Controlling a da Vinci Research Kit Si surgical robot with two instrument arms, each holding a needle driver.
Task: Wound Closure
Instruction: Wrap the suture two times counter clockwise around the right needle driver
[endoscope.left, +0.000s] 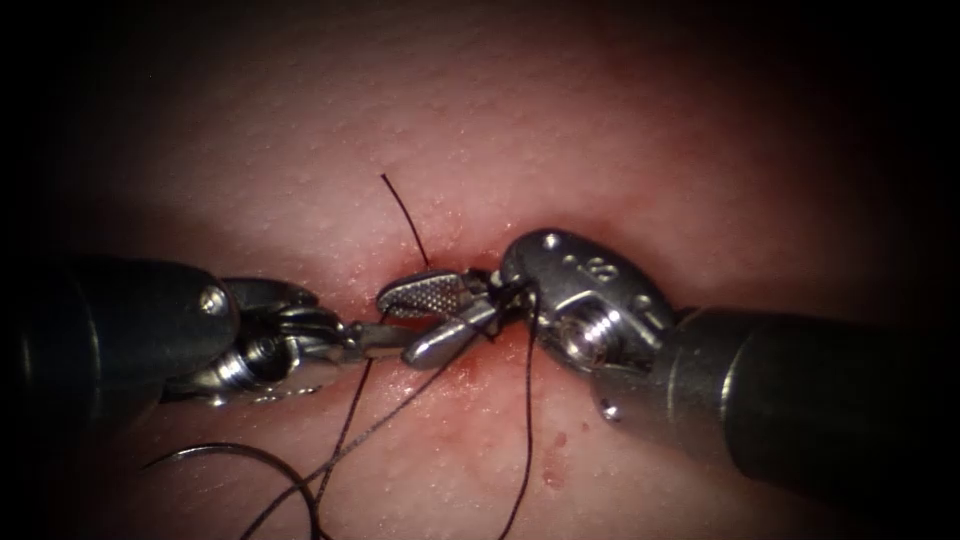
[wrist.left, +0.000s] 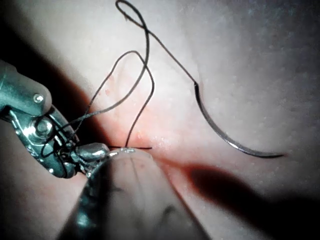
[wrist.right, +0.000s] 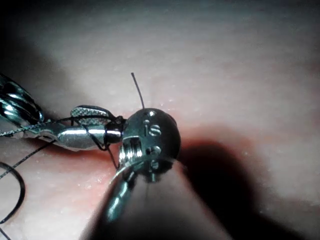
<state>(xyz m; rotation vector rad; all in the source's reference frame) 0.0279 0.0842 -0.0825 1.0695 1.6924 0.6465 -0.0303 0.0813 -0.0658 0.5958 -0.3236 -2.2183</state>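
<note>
The needle (wrist.left: 227, 131) lies free on the tissue (endoscope.left: 600, 130), well apart from the cut (endoscope.left: 470, 270), held by neither tool and not in the tissue. At the cut the right tool (endoscope.left: 440, 312) has its jaws spread, the upper one showing its ridged face, and they grip nothing. The left tool (endoscope.left: 505, 295) meets it there, with thread (endoscope.left: 527, 400) wound close around the right tool's tip; whether the left tool's jaws are pressed together I cannot tell. A short thread end (endoscope.left: 405, 215) stands up from the cut. I judge the stitch is already placed and the knot is not yet finished.

Endoscope overhead, wrist views close, sharing tissue (endoscope.left: 620, 130).
</note>
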